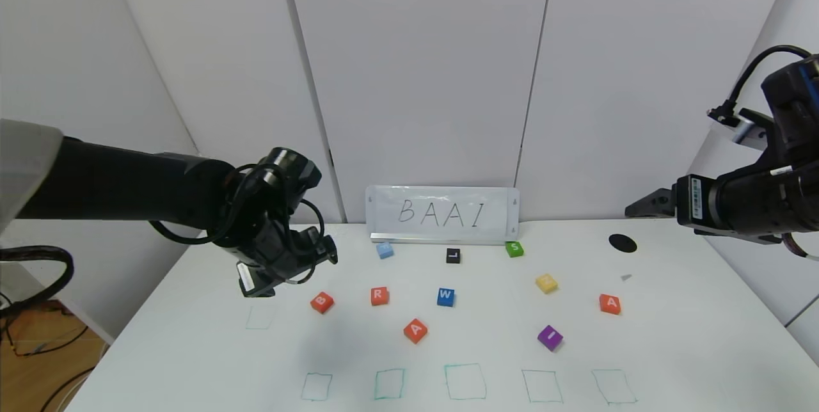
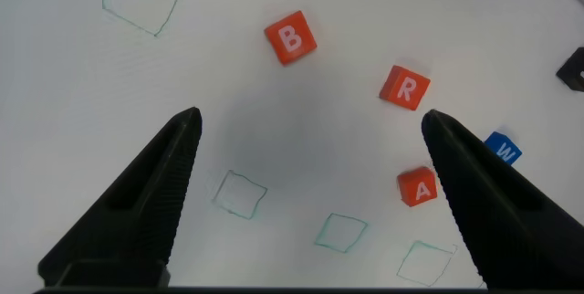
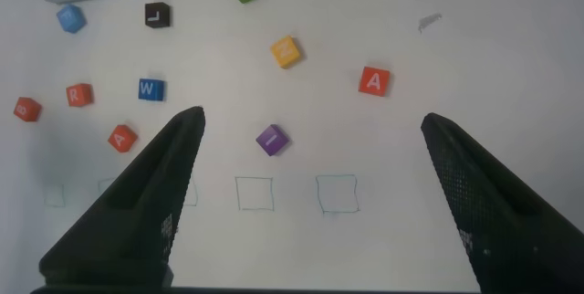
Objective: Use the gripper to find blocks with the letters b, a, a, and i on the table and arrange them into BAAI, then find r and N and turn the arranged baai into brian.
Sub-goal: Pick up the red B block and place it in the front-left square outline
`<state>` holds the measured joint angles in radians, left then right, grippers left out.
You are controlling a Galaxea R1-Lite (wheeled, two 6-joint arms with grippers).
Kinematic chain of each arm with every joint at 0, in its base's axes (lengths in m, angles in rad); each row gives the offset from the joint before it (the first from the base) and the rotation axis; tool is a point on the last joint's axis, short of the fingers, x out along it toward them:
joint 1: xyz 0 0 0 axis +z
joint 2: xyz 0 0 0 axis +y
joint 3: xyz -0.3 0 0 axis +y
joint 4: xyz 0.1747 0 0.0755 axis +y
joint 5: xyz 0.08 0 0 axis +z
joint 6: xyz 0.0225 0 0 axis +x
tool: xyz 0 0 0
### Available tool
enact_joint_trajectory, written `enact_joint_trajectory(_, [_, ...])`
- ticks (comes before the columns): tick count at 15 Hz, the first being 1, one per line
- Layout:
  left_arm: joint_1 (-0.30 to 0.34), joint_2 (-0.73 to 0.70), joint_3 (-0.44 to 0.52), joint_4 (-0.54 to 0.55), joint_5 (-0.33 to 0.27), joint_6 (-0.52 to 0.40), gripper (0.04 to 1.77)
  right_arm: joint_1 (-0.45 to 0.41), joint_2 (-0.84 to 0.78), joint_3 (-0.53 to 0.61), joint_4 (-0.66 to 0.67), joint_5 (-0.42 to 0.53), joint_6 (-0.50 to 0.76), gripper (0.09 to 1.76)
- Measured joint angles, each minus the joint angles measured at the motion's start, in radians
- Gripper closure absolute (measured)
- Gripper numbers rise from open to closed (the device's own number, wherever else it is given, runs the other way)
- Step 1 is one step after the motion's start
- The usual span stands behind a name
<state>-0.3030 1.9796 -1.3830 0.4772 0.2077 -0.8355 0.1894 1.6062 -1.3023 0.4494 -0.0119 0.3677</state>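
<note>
Matt white table (image 1: pixel 672 348), smooth matt blocks (image 1: pixel 415 331)

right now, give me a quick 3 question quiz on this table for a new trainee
1. True or false: the B block already sits inside a green square.
2. Which block lies nearest the left gripper? a) the B block b) the purple I block c) the green S block
3. Fill in: the card against the back wall reads ____.

Key
1. False: it lies on the bare table, behind the row of squares.
2. a: the left gripper hangs open just above and beside it; the right gripper is open too, raised at the right.
3. BAAI
</note>
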Motion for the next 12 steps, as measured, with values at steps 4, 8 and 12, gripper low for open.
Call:
enact_joint_trajectory(4, [0.014, 0.096, -0.048, 0.059, -0.011, -0.078, 0.09, 0.000, 0.007, 0.000, 0.000, 0.000, -0.001, 0.14])
enact_joint_trajectory(8, [0.045, 0.181, -0.118, 0.133, -0.050, -0.125, 0.09, 0.000, 0.016, -0.002, 0.000, -0.002, -0.001, 0.14])
enact_joint_trajectory(12, [0.053, 0.227, -0.134, 0.132, -0.102, -0.140, 0.09, 0.000, 0.020, 0.001, 0.000, -0.004, -0.002, 0.14])
